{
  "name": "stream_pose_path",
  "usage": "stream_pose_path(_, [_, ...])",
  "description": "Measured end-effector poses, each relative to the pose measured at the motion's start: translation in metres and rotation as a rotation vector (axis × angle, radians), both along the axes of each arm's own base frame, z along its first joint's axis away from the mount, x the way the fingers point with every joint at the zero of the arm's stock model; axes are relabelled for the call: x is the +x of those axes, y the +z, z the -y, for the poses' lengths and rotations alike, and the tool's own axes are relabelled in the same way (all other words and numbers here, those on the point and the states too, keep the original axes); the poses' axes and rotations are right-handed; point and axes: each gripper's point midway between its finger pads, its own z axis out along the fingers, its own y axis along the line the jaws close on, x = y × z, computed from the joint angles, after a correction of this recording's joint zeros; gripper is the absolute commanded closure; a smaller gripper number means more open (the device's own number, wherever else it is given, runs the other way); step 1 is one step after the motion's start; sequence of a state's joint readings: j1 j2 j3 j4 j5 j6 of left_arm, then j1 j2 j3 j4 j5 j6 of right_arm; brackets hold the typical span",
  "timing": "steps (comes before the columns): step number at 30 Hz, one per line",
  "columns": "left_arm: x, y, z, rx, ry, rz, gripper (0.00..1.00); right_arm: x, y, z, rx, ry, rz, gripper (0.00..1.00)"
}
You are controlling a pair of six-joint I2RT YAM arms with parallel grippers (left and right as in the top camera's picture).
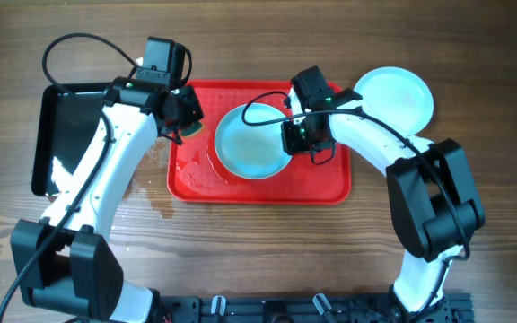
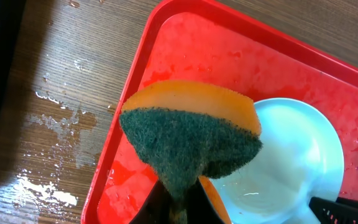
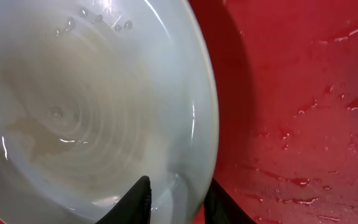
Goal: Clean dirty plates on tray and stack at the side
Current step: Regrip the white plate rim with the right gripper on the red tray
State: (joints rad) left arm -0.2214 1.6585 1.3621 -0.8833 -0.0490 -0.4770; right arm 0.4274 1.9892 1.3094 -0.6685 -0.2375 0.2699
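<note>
A single pale blue-white plate (image 1: 251, 142) lies in the middle of the red tray (image 1: 330, 184). Its inside is wet and shows a brownish smear in the right wrist view, where it is marked (image 3: 86, 93). My right gripper (image 1: 299, 136) is part open astride the plate's right rim, one finger (image 3: 143, 199) on the inner surface and the other under the outer edge. My left gripper (image 2: 179, 202) is shut on an orange sponge with a green scouring face (image 2: 191, 137). It hangs over the tray's left part, just left of the plate (image 2: 291, 155). A second plate (image 1: 395, 96) rests on the table off the tray's right corner.
A glossy black tray (image 1: 61, 135) lies left of the red one. Water is spilled on the wood (image 1: 155, 193) in front of the red tray's left corner, and the tray floor (image 3: 303, 93) is wet too.
</note>
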Motion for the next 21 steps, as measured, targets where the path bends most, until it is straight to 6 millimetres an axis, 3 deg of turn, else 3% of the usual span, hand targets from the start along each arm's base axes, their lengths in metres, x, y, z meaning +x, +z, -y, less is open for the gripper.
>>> stream_pose_path(16, [0.0, 0.0, 0.0, 0.0, 0.0, 0.0, 0.96, 0.016, 0.001, 0.004, -0.024, -0.082, 0.053, 0.72])
stream_pose_path(19, [0.0, 0.0, 0.0, 0.0, 0.0, 0.0, 0.96, 0.015, -0.004, 0.005, -0.019, -0.092, 0.058, 0.85])
stream_pose_path(21, [0.0, 0.0, 0.0, 0.0, 0.0, 0.0, 0.96, 0.011, -0.01, 0.007, -0.021, -0.104, 0.046, 0.87])
